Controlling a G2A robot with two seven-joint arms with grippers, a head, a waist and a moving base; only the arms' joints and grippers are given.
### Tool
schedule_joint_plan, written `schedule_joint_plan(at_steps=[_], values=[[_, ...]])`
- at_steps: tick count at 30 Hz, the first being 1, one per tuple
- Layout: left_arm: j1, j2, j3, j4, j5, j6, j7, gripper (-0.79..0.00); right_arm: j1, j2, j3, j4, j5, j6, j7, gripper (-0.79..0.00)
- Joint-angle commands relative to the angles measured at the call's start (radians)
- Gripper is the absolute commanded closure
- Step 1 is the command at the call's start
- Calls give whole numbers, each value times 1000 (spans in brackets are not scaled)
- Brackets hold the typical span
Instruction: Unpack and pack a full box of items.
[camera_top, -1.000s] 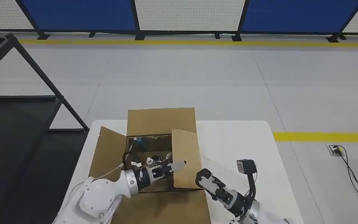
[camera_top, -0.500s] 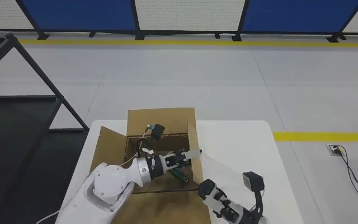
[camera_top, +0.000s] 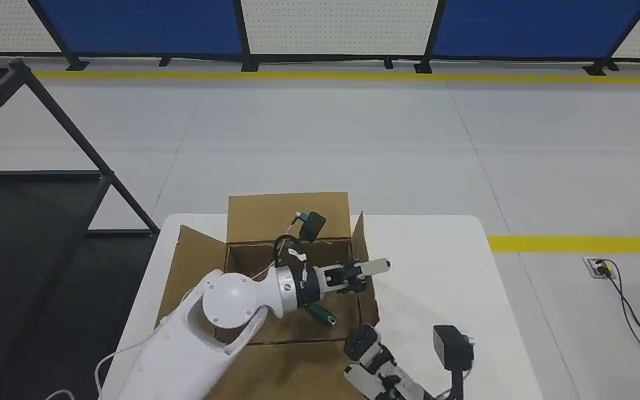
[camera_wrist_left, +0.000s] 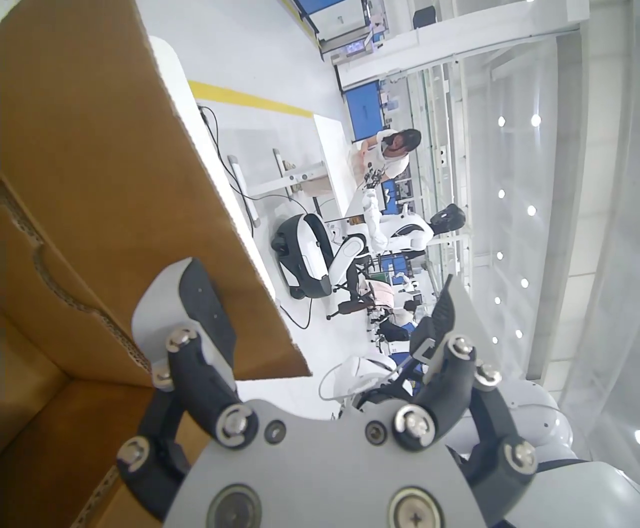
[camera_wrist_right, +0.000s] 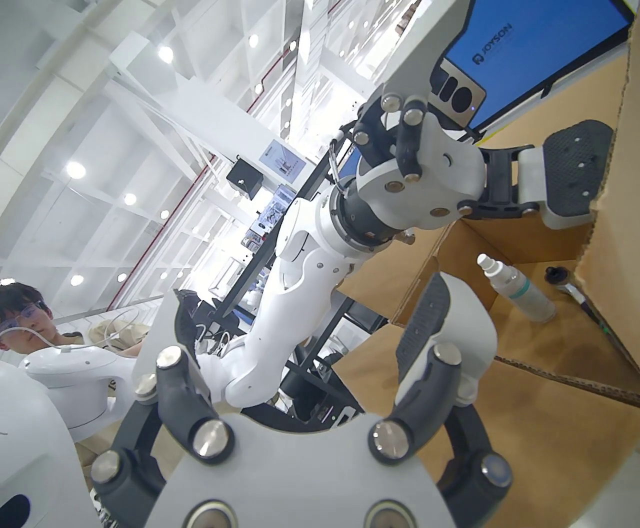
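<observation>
At the near edge of the surface (camera_top: 430, 270), just beside the near right corner of the box (camera_top: 288, 215), the right tool (camera_top: 360, 346) is held with its jaws apart and nothing between them. The box is set on the left half of the surface, and its flaps are open. On its floor a bottle (camera_wrist_right: 515, 295) is seen standing upright, with a dark item (camera_wrist_right: 567, 287) just beside it, toward the right wall.

Farther in, the left tool (camera_top: 370, 268) is stretched across the opening to the right flap (camera_top: 360, 240), which stands nearly upright. Its jaws are spread and nothing is clamped. In the left wrist view the flap's edge is seen passing between them, with one pad (camera_wrist_left: 205, 300) close against the cardboard. Whether either pad presses on it cannot be told.

The step in hand is judged to be the opening of the box, with the right flap being spread outward so that the contents can be reached. Unpacking itself is judged not yet begun.

Next, the flap would need to be pushed toward the right edge of the surface until it stays down. The tool would then have to be drawn clear of the cardboard and lowered onto the bottle, with the jaws set across its body. A flap springing back over the opening is to be watched for.
</observation>
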Motion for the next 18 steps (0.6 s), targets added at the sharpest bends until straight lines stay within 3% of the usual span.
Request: schedule_joint_plan(at_steps=[1,8,18], values=[[-16,-7,10,18,-2,0,1,-785,12,-2,-21,6,-37,43,-40,-785],[-64,-29,27,76,-19,-13,-10,-785,19,-6,-44,14,-89,176,-146,-785],[-31,-24,-30,73,-27,-34,-38,-785,39,-11,-52,34,-106,289,-275,-785]])
